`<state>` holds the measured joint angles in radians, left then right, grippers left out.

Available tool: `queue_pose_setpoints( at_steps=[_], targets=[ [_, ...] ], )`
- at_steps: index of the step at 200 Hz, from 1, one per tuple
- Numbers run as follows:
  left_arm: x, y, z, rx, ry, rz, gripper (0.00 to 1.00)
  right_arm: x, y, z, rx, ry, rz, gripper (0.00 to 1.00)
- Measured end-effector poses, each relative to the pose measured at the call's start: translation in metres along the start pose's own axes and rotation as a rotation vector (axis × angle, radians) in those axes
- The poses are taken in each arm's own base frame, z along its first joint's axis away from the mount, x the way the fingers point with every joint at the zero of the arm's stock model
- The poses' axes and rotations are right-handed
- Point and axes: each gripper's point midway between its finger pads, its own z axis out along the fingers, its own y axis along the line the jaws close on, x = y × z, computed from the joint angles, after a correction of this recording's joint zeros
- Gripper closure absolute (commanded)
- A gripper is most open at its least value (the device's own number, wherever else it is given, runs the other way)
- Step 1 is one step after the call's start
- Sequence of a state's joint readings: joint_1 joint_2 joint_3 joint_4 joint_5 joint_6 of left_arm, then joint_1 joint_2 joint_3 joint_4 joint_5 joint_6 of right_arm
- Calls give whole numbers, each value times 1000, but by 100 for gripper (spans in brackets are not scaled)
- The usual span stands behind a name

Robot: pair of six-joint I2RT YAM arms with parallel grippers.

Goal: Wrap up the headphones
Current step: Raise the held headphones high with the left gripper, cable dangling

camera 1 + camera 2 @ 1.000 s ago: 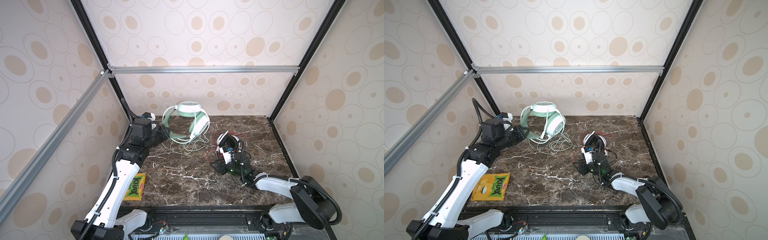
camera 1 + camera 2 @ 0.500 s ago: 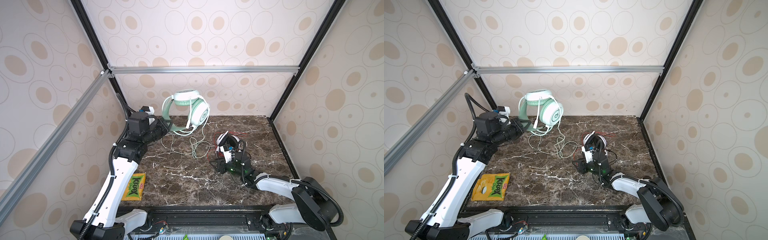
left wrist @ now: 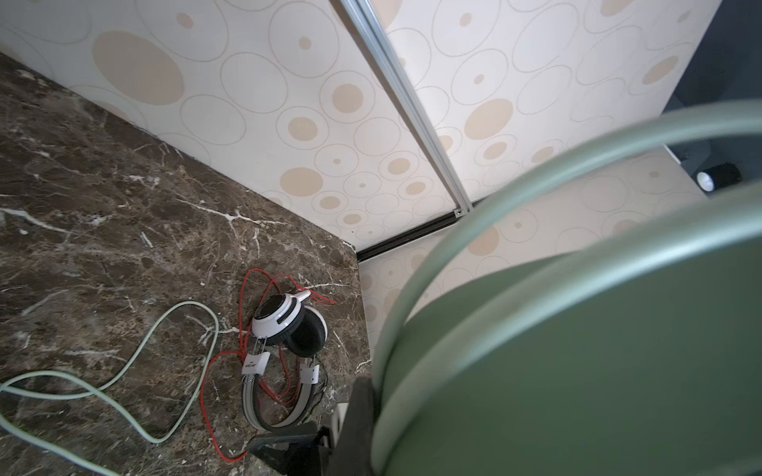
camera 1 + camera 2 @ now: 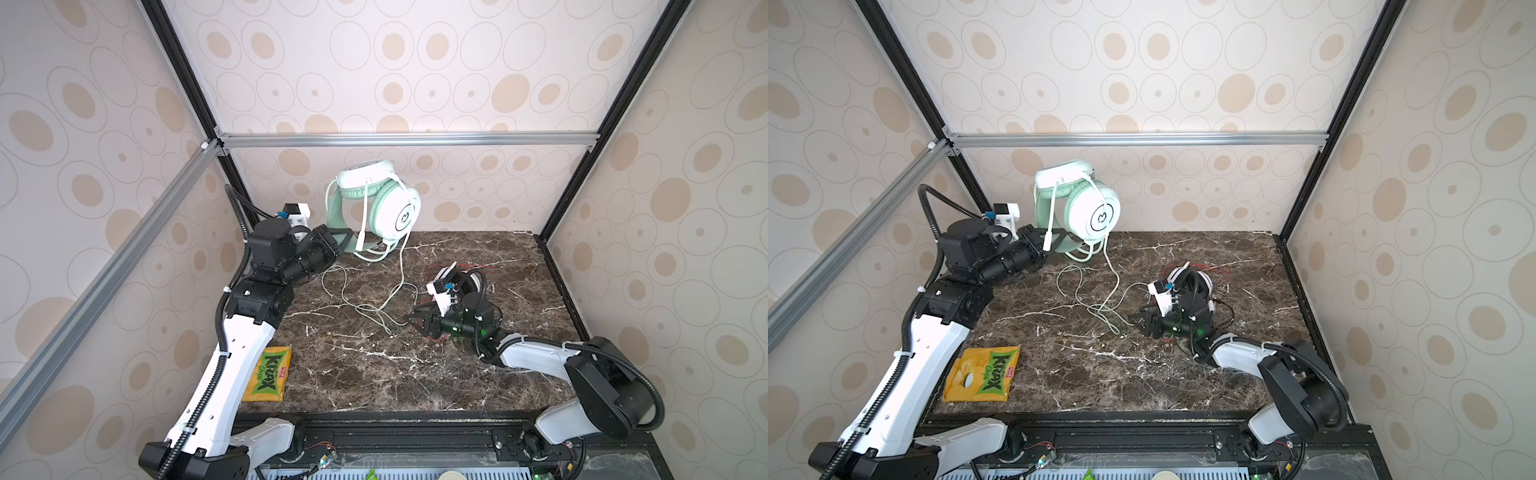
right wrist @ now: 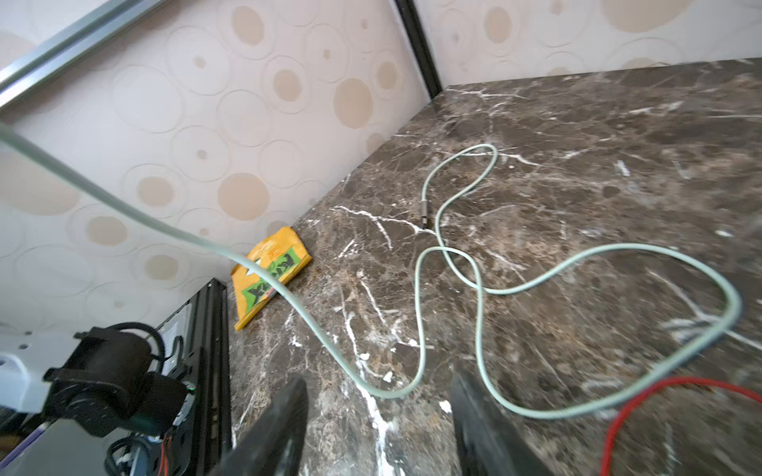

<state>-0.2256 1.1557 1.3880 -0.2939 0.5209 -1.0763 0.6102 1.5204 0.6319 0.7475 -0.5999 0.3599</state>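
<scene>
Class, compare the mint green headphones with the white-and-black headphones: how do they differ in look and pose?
The mint green headphones are held off the table by the shut left gripper; the white-and-black headphones lie on the table. The mint pair's pale green cord is thicker than the white-and-black pair's red cord. Both are corded over-ear pairs with cords loose, not yet wrapped.

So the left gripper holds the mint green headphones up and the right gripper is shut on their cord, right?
No: the right gripper is open, jaws apart, the cord lying loose, per the right wrist view. The left gripper does hold the mint green headphones up.
</scene>
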Motion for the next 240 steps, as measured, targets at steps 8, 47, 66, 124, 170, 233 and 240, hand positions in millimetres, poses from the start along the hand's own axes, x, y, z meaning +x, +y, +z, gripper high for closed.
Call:
queue_pose_setpoints(
  at_steps=[8,47,66,124,170,233,240],
  targets=[
    [-1,-6,-1,22,2,2,100,0,8,6,-40,9,-10,42],
    [-10,-31,2,120,4,21,100,-3,41,28,-165,24,-80,44],
    [-13,-33,8,149,15,16,100,-3,41,36,-172,23,-90,46],
    [-25,-20,24,175,39,-45,100,7,22,57,-152,47,-90,47],
    [-29,-25,21,207,40,-46,100,-3,29,61,-198,31,-109,47],
    [-31,-22,22,208,39,-46,100,-20,45,60,-270,-5,-112,46],
    [-31,-22,22,208,40,-46,100,-25,48,60,-280,-16,-114,46]
  ],
)
